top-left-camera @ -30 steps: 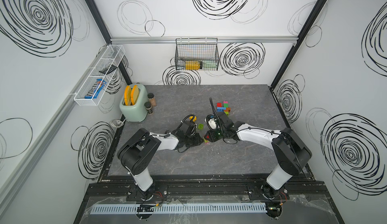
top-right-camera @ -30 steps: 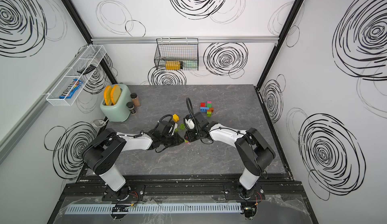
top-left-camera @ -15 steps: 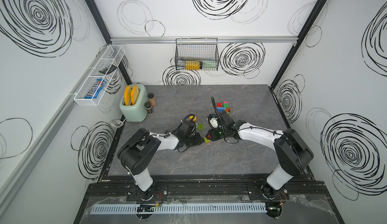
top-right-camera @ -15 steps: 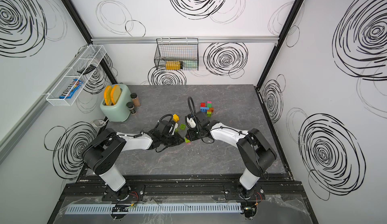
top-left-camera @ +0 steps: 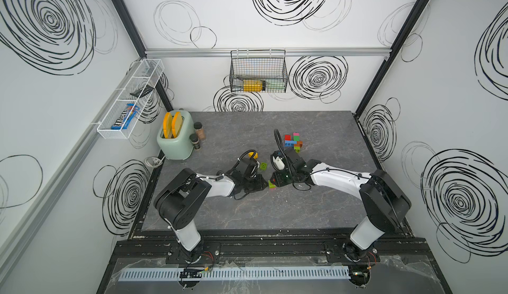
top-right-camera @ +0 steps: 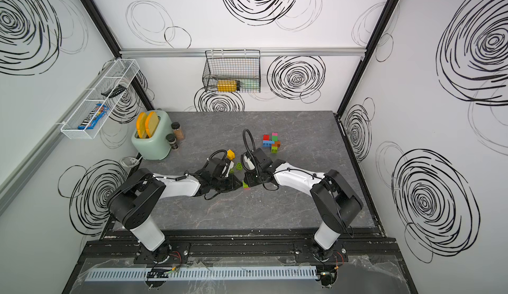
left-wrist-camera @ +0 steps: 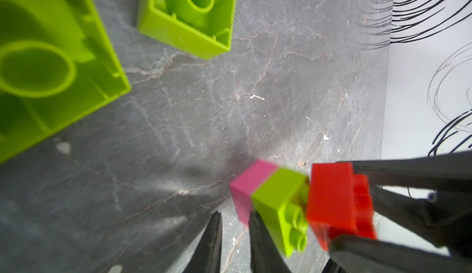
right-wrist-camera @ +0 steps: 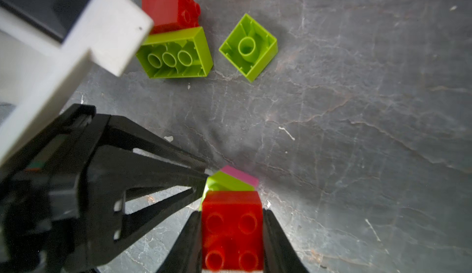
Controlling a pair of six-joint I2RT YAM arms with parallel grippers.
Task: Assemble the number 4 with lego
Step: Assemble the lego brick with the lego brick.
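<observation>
In both top views, the left gripper point(top-left-camera: 264, 185) and the right gripper point(top-left-camera: 275, 181) were nose to nose in the middle of the desk point(top-left-camera: 275, 218). A small piece point(top-left-camera: 271, 184) sat between them. A pile point(top-left-camera: 293, 141) of joined bricks sat well apart at the back (too small to read, but it did not look like a 4 to me). A yellow brick point(top-left-camera: 253, 155) lay loose near the left arm.

In the left wrist view, the left gripper point(left-wrist-camera: 236, 233) was almost closed, with nothing between its fingers. One finger touched the small piece, which was a pink brick point(left-wrist-camera: 251, 182) stuck to a lime brick point(left-wrist-camera: 279, 197). The right gripper point(left-wrist-camera: 342, 208) squeezed a red brick point(left-wrist-camera: 332, 200) right up against the lime brick's studs. I could not tell if it was pushed on.

In the right wrist view, the red brick point(right-wrist-camera: 232, 228) sat tight between the right gripper's fingers. Farther off lay a square lime brick point(right-wrist-camera: 247, 47), upside down. A long lime brick point(right-wrist-camera: 176, 54) touched a spare red brick point(right-wrist-camera: 169, 6). I think most of the job was left, because only a few bricks were joined and many lay loose.
</observation>
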